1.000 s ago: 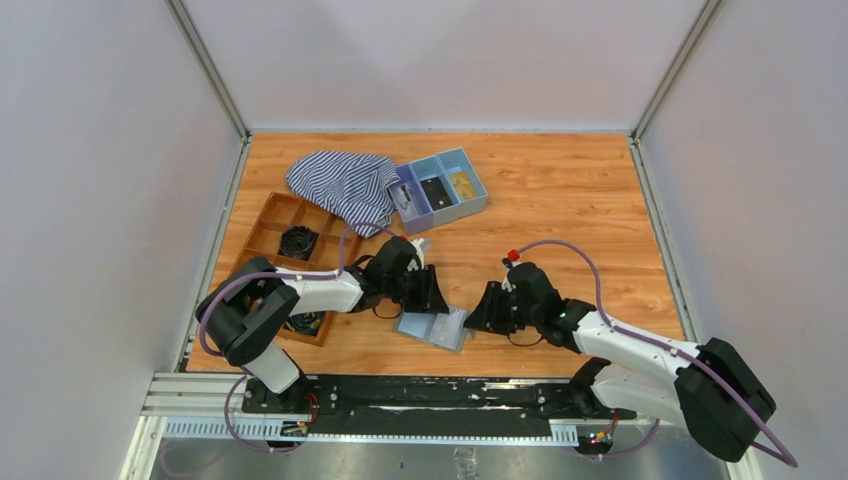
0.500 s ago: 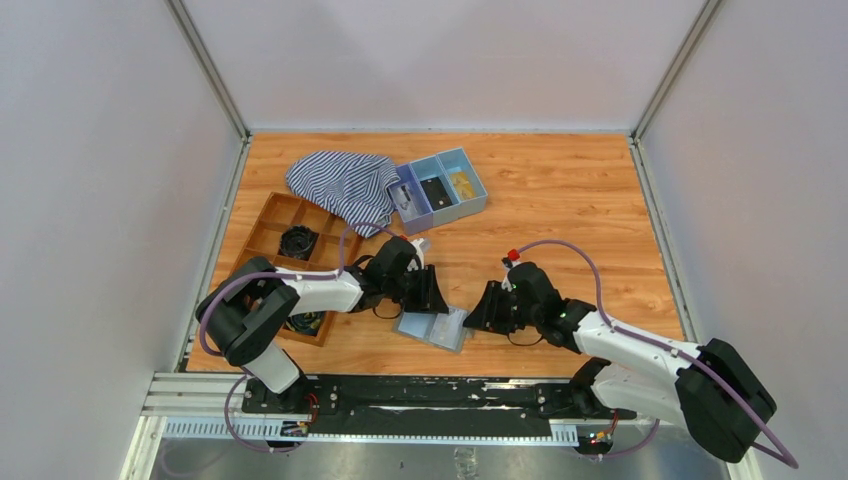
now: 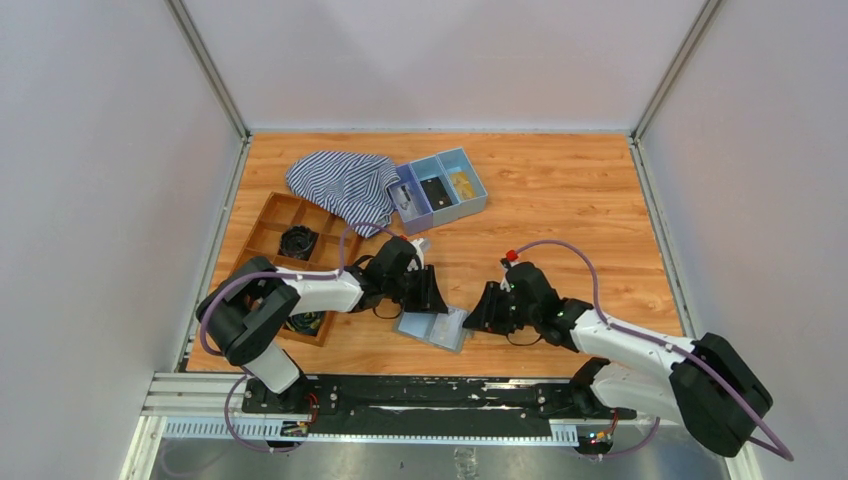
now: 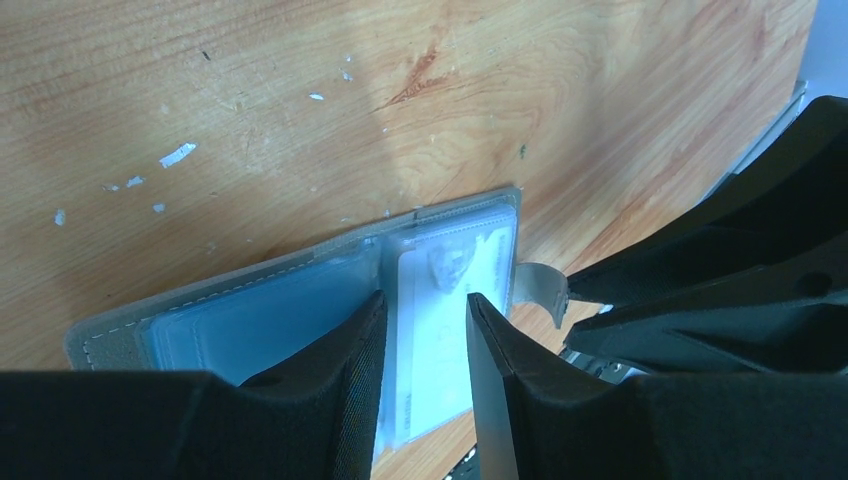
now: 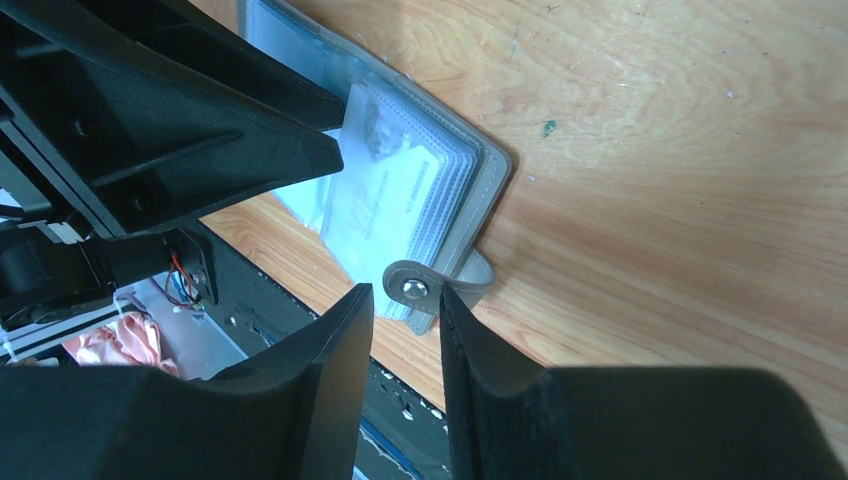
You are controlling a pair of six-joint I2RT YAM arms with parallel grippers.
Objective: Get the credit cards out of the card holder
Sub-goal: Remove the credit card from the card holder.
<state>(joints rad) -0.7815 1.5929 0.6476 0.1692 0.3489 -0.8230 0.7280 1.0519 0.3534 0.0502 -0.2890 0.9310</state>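
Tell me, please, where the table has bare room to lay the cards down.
Widest bare wood: far right of the table, between the blue tray and the right wall. A smaller patch lies between that tray and the right tool. Crowded: the left side, with striped cloth and wooden tray, and around the card holder under the left tool.

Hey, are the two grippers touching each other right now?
Apart. The top view shows the card holder lying between left gripper and right gripper.
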